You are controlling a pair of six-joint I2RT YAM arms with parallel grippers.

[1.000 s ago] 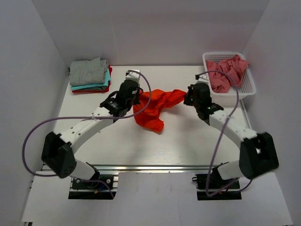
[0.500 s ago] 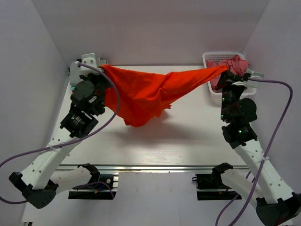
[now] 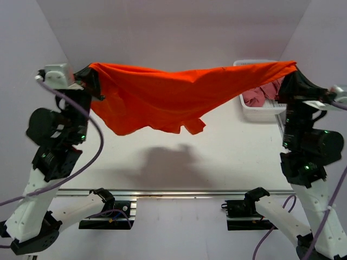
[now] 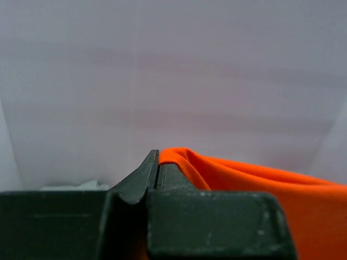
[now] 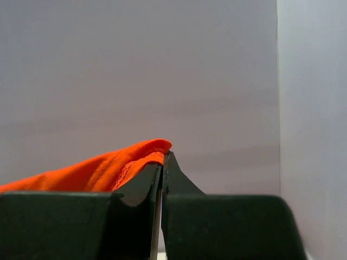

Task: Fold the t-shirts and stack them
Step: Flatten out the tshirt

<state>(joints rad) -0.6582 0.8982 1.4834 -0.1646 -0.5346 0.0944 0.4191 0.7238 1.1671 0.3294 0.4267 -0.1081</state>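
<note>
Nearest to the camera, both arms now stand tall from their bases. A second ago they lay low and reached in over the middle of the table (image 3: pixel 233 157). The left gripper (image 3: pixel 91 81) is up at the left side and the right gripper (image 3: pixel 286 78) is up at the right side, well apart. Both are pressed together on cloth: each wrist view shows the jaws closed with an orange edge pinched between them.

Between them the orange shirt (image 3: pixel 162 97) hangs in the air. Its top edge is pulled into a wide band, the body sags below on the left half, and a loose flap hangs near the middle. It touches the table nowhere; only its shadow (image 3: pixel 162 162) lies there. One second ago it was a crumpled heap on the table, so it was lifted and spread in this short time.

Behind, at the far right, the basket (image 3: pixel 259 112) holds a pink shirt (image 3: pixel 259 96). The folded pile at the far left is now hidden behind the cloth and the left arm.

I judge that the shirt is opened out but not yet flat. The next move should lay it smooth on the table for folding.
</note>
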